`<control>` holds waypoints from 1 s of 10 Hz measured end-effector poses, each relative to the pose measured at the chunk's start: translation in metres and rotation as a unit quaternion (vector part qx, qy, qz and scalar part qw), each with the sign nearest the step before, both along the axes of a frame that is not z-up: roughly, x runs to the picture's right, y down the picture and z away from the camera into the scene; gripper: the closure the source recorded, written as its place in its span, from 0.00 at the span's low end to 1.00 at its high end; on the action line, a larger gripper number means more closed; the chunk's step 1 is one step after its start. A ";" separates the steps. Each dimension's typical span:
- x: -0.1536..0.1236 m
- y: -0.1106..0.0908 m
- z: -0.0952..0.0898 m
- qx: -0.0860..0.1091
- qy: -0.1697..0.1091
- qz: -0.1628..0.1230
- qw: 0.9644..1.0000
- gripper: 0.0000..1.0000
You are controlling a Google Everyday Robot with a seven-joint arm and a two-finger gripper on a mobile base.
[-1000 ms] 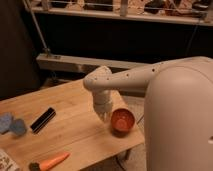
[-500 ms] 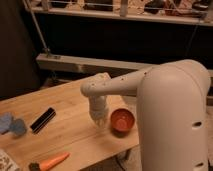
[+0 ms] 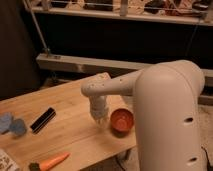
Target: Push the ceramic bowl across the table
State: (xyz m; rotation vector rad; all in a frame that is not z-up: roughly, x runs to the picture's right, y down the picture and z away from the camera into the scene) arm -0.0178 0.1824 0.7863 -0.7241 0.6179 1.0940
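Observation:
The ceramic bowl (image 3: pixel 122 120), small, round and orange-red, sits upright on the light wooden table (image 3: pixel 60 105) near its right front corner. My gripper (image 3: pixel 100 119) hangs from the white arm just left of the bowl, close to its rim, low over the tabletop. The large white arm fills the right side of the view and hides the table's right edge behind it.
A black rectangular object (image 3: pixel 43 120) lies left of centre on the table. Blue-grey items (image 3: pixel 11 124) sit at the left edge. An orange carrot-shaped toy (image 3: pixel 50 163) lies at the front edge. A metal rail and dark shelving stand behind.
The gripper has moved down a little, still just left of the bowl. The bowl stays near the table's right front corner.

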 end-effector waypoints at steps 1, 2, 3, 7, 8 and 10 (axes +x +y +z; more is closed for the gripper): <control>0.006 -0.002 0.001 0.003 0.006 -0.002 1.000 1.00; 0.011 -0.002 0.002 0.004 0.012 -0.005 1.000 1.00; 0.014 -0.002 0.002 0.004 0.016 -0.009 1.000 1.00; 0.016 0.001 0.009 0.003 0.025 -0.019 1.000 1.00; 0.018 0.000 0.011 0.004 0.028 -0.020 0.999 1.00; 0.025 -0.002 0.013 0.005 0.037 -0.020 0.999 1.00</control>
